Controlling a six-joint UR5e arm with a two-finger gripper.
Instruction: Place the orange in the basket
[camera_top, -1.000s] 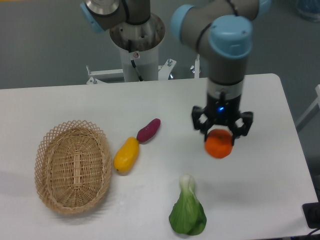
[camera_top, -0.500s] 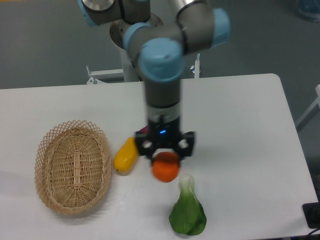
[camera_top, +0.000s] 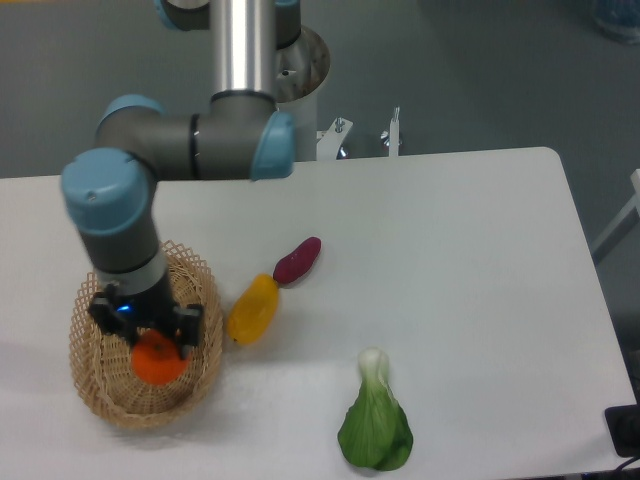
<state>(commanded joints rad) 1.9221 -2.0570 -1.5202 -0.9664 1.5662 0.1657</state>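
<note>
The round bright orange hangs over the inside of the oval wicker basket at the table's left. My gripper points straight down above the basket and is shut on the orange, with black fingers on either side of the fruit's top. I cannot tell whether the orange touches the basket's floor. The arm's wrist hides much of the basket's far half.
A yellow mango-like fruit lies just right of the basket, with a purple sweet potato behind it. A green bok choy sits near the front edge. The robot's base column stands behind the table.
The arm has swung from the table's right side leftward, carrying the orange past the bok choy and yellow fruit to over the basket.
</note>
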